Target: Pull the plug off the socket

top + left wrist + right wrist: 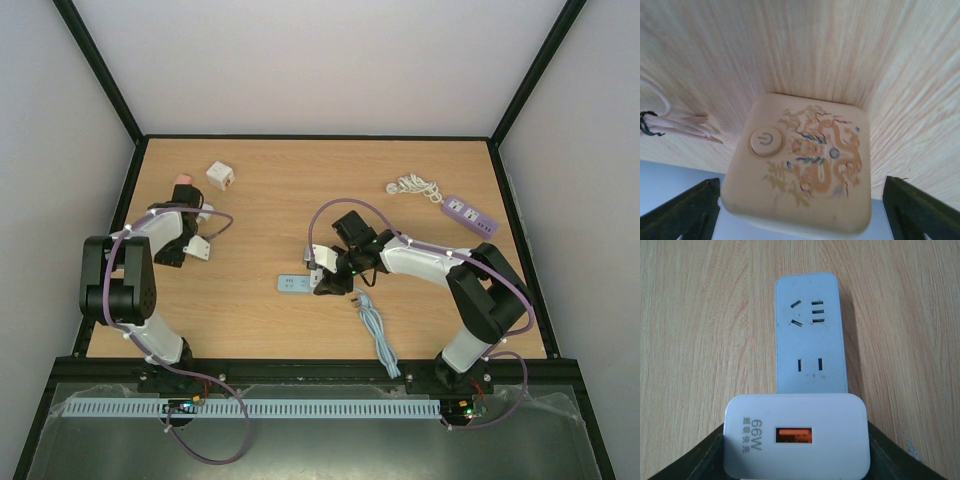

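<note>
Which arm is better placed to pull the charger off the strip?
Right. The right tool grips the charger at the strip's end; the left tool stands open around a separate cube.

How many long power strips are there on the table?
2. A purple power strip lies at the back right of the table. A pale blue power strip lies in the middle, by the white charger in the right gripper. None seems hidden.

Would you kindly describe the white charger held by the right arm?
The white charger is a rounded, glossy plastic block with grey 66W print and an orange USB port on its facing side. The right gripper's jaws clamp its sides. It sits over the near end of the pale blue power strip; whether its pins are inserted is hidden.
</note>
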You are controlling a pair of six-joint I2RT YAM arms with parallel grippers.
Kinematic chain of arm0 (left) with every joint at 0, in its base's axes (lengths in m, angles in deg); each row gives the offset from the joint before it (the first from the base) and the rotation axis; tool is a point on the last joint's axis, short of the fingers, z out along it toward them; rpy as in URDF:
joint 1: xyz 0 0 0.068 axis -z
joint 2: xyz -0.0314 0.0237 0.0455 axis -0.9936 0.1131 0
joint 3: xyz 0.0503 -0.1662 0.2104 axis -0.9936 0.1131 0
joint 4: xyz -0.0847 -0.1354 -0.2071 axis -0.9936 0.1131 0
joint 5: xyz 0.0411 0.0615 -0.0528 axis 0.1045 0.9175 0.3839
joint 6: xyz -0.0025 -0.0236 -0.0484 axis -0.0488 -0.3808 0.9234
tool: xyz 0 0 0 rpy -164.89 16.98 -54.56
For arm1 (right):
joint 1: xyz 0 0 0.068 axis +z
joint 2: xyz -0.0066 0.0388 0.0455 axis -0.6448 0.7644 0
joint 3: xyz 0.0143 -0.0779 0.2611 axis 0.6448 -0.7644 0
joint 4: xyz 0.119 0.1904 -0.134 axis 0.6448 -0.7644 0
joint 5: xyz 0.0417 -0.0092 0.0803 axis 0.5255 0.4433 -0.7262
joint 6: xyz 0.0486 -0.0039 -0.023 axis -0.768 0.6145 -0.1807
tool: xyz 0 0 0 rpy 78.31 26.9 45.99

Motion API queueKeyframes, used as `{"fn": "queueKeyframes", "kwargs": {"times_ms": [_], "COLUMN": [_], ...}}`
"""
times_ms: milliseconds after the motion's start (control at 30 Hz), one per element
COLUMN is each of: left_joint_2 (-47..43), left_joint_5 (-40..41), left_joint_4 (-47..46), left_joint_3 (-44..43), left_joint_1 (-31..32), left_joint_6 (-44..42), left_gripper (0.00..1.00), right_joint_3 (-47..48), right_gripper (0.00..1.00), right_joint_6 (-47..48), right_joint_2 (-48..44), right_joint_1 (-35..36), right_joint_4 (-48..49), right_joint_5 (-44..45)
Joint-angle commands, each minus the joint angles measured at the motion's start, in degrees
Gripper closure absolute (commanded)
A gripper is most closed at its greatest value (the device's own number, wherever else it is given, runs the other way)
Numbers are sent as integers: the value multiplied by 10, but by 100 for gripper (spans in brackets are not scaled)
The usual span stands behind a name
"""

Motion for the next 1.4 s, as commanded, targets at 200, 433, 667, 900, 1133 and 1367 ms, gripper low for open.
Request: {"fn": "queueKeyframes", "kwargs": {"times_ms": [200,433,667,900,1133,1367], "left_joint_2": [-14,-60,-104,-150,-234,-246], "left_joint_5": [-55,-166,-272,-447,-571,-653], "left_joint_4": [73,95,97,34,-97,-81], "left_joint_3": [-45,-69,-100,-114,-44,-36], "left_joint_1": [8,8,4,-21,-40,-40], "left_joint_6": [66,123,187,305,446,475], "left_gripper": [1,1,1,1,1,1], "right_joint_3": [-16,-15,-14,-4,9,19], "right_gripper": [97,97,96,96,96,96], "right_joint_6": [-14,-14,-14,-16,-18,-23], "right_joint_2": [53,55,56,66,66,69], "right_joint_1": [2,4,7,12,17,23], "right_joint_4": [-18,-18,-18,-24,-22,-8], "right_joint_5": [121,125,124,120,110,99]}}
